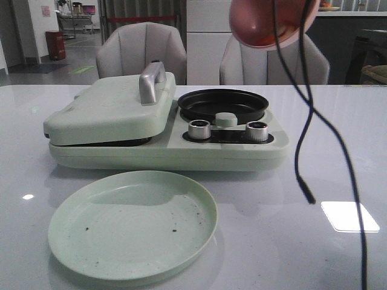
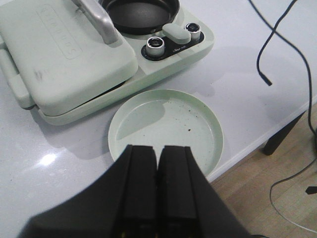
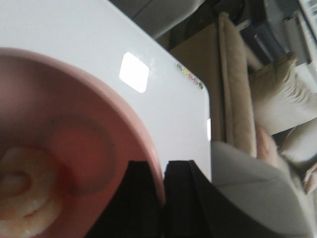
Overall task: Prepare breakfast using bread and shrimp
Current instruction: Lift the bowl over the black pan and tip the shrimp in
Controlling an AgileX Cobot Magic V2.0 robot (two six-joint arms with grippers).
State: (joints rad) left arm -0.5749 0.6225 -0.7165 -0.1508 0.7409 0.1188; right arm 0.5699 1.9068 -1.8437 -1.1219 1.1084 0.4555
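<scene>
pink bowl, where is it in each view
Front: pink bowl at the top edge, right of centre, held up above the table.
Left wrist: not in it.
Right wrist: fills the lower left, rim pinched in the right gripper.
Shared landmark: the bright square glare on the table.

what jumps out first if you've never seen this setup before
The pale green cooker fills the table's middle, its lid shut on the left and an empty black pan on the right behind two knobs. In front of it lies an empty green plate with dark crumbs. Up at top right, the right claw grips the rim of a pink bowl held in the air, with something pale curled inside.
</scene>
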